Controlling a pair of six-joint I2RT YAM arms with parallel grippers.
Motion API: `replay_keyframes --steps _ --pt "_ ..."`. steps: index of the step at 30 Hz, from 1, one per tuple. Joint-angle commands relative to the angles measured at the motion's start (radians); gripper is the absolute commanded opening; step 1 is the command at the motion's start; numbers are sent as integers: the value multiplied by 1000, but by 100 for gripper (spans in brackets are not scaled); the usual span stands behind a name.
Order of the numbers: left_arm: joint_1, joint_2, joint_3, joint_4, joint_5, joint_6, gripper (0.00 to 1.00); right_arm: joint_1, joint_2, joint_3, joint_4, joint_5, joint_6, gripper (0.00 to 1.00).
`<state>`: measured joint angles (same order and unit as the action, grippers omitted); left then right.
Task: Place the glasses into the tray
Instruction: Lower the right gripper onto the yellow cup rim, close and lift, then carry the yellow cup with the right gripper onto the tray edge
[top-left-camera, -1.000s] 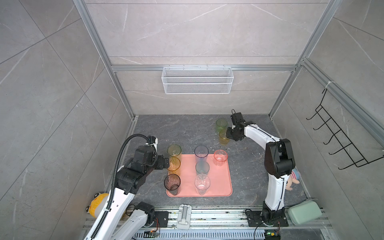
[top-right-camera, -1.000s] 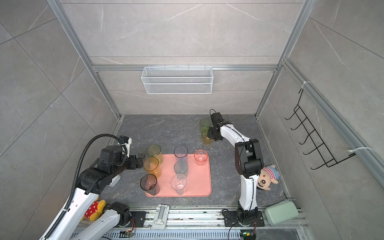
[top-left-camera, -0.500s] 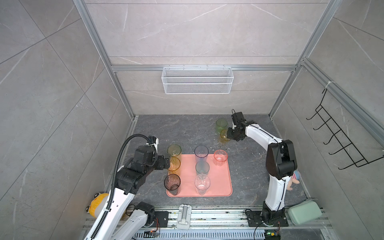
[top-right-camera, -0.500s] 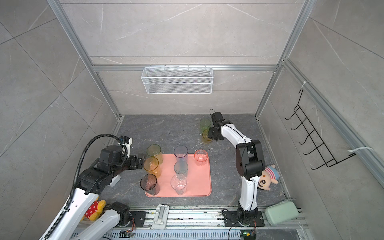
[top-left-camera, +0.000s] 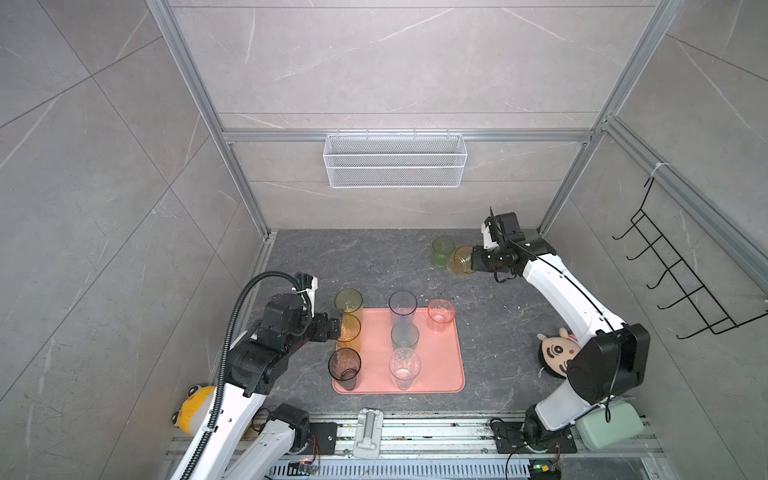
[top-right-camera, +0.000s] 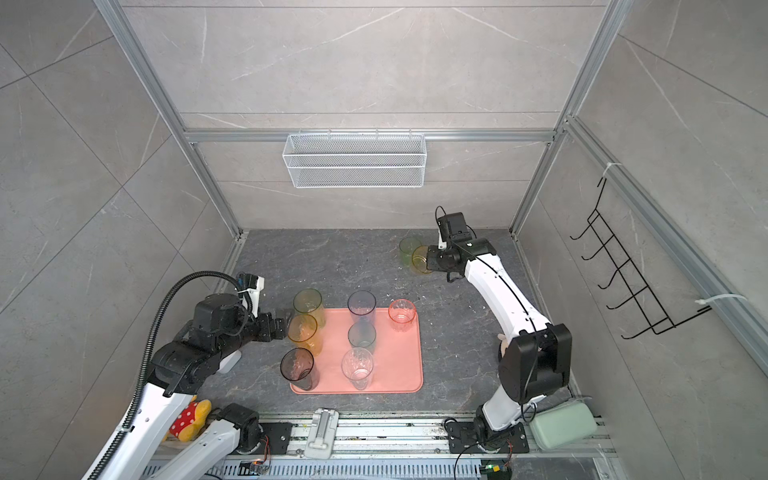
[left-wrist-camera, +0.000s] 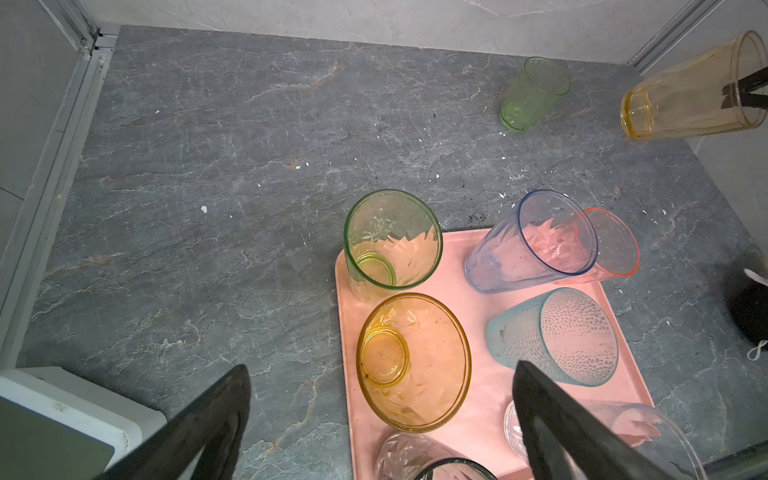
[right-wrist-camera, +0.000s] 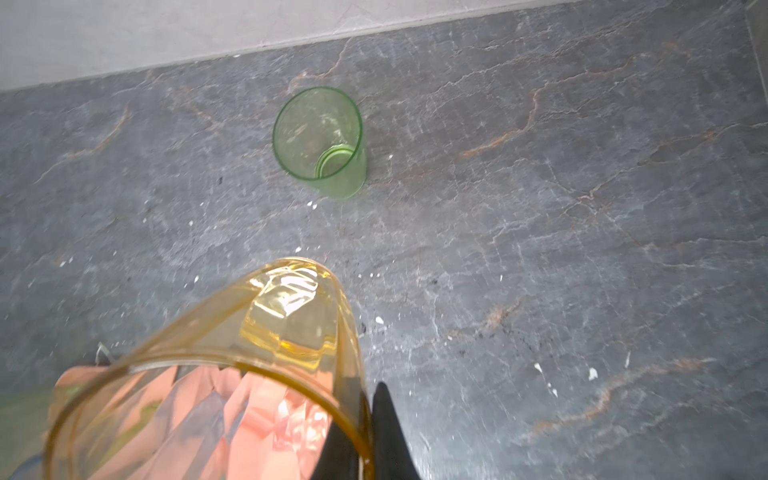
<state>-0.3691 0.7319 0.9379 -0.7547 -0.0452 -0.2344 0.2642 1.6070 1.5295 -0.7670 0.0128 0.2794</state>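
Note:
The salmon-pink tray (top-left-camera: 440, 365) (top-right-camera: 399, 365) (left-wrist-camera: 486, 399) lies front centre with several glasses standing on it, among them a tall amber one (top-left-camera: 348, 330) at its left edge. My left gripper (top-left-camera: 337, 328) (left-wrist-camera: 380, 374) hangs open beside that one, holding nothing. At the back right my right gripper (top-left-camera: 473, 259) (right-wrist-camera: 370, 399) is shut on the rim of a yellow-amber glass (top-left-camera: 461, 259) (right-wrist-camera: 249, 353), which is lifted and tilted on its side. A short green glass (top-left-camera: 441, 251) (right-wrist-camera: 320, 141) stands on the table just left of it.
A white wire basket (top-left-camera: 395, 160) hangs on the back wall and a black hook rack (top-left-camera: 681, 282) on the right wall. A plush doll (top-left-camera: 555, 353) lies by the right arm, a yellow toy (top-left-camera: 193, 409) front left, a pale green box (top-left-camera: 609, 424) front right.
My right gripper has shut on the yellow-amber glass's rim, raised it off the table and tipped it. The left arm has not moved.

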Motion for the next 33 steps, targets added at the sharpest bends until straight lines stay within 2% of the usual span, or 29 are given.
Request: replay_keyframes --steps 1,7,12,18,25,33 --pt "4 -5 -1 34 25 24 98 25 -74 -39 -75 -49 -40 0" --pt "4 1 2 32 29 24 98 74 -178 -64 -149 -61 -48 0" --pt "4 0 -1 27 28 22 98 116 -205 -23 -245 -57 -54 0" --pt "4 -5 0 22 18 20 98 217 -240 4 -355 20 -47 0" --pt "5 -8 1 22 15 17 98 297 -282 -3 -453 47 0 0" --pt "4 -21 -5 38 54 20 98 365 -321 -96 -459 64 58 0"
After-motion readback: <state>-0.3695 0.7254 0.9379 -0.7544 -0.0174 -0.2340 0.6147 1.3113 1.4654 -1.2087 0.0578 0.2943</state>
